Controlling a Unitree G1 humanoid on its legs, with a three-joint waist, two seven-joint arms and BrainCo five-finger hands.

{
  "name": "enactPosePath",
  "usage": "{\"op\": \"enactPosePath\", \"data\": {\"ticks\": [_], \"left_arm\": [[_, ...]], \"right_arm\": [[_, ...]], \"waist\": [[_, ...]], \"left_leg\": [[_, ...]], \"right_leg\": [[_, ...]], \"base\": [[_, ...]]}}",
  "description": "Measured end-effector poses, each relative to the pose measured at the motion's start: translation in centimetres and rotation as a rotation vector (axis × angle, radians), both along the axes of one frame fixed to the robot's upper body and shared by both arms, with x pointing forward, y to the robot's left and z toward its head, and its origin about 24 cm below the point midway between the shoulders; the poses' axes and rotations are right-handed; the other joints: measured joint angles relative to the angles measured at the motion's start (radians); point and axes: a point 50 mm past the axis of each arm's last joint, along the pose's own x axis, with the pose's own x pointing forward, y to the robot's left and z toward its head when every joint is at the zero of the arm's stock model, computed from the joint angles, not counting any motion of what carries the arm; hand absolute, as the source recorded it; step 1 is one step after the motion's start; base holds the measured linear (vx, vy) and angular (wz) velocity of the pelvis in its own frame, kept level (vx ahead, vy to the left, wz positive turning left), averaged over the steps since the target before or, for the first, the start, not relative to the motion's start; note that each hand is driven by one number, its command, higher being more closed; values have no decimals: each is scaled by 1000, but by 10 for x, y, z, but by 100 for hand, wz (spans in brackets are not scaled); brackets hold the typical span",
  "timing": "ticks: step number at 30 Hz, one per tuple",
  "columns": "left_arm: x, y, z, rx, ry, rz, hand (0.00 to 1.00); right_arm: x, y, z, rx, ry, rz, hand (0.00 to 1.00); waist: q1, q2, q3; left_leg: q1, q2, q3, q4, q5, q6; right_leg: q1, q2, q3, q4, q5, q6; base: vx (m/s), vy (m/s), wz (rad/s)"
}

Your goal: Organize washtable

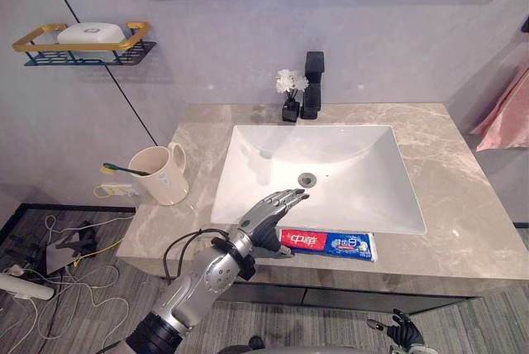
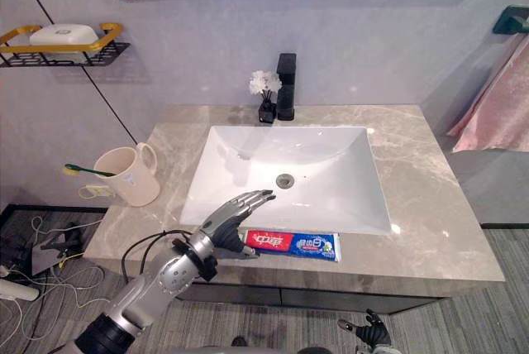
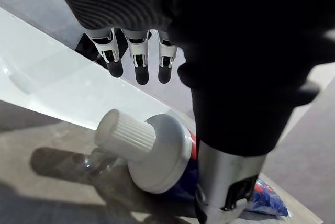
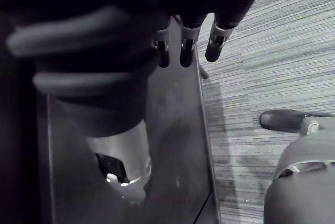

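Toothpaste tube [image 1: 331, 244] lies flat at lower centre of frame, on the front strip of the tabletop [image 1: 463, 205], just below the front rim of the white sink [image 1: 331, 164], lengthwise along the edge. Its white cap [image 3: 125, 135] points to frame left, toward the left hand [image 1: 264, 223].

Left hand comes in from lower left and sits right at the cap end of the tube. Fingers [image 3: 141, 69] are straight, not curled, reaching up and right over the sink rim and above the basin. Thumb [image 3: 225, 182] is down beside the tube's shoulder; cannot tell if it touches. Nothing gripped. Rest of the tube runs off to the right, clear of the hand.

Right hand [image 1: 402, 331] is at the bottom right edge, below the tabletop front, fingers [image 4: 184, 51] loose and straight, holding nothing.

Left of frame: beige cup [image 1: 161, 174] on the tabletop with a green toothbrush [image 1: 124, 169] in it, well apart from the tube. Back centre behind the sink: black faucet [image 1: 312, 83] with a small vase of white flowers [image 1: 291, 93] just beside it. Upper left: wall shelf [image 1: 136, 50] with a white box [image 1: 91, 34] on it. Pink towel [image 1: 504, 114] at the right edge.
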Motion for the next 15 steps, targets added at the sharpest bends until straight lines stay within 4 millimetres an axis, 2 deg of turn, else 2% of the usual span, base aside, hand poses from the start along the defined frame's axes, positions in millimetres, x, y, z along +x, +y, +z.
{"op": "enactPosePath", "data": {"ticks": [8, 15], "left_arm": [[1, -12, -3, -8, 14, -32, 100], [1, -13, -2, -36, 25, -32, 100]], "right_arm": [[0, 0, 0, 1, 2, 0, 0], [0, 0, 0, 2, 6, -2, 0]], "waist": [[-1, 6, 4], [-9, 17, 9]], "left_leg": [[4, 0, 6, 0, 0, 0], [5, 3, 9, -3, 0, 0]], "right_leg": [[0, -1, 4, 2, 0, 0], [-1, 1, 6, 1, 0, 0]], "base": [[-26, 0, -1], [-5, 0, 0]]}}
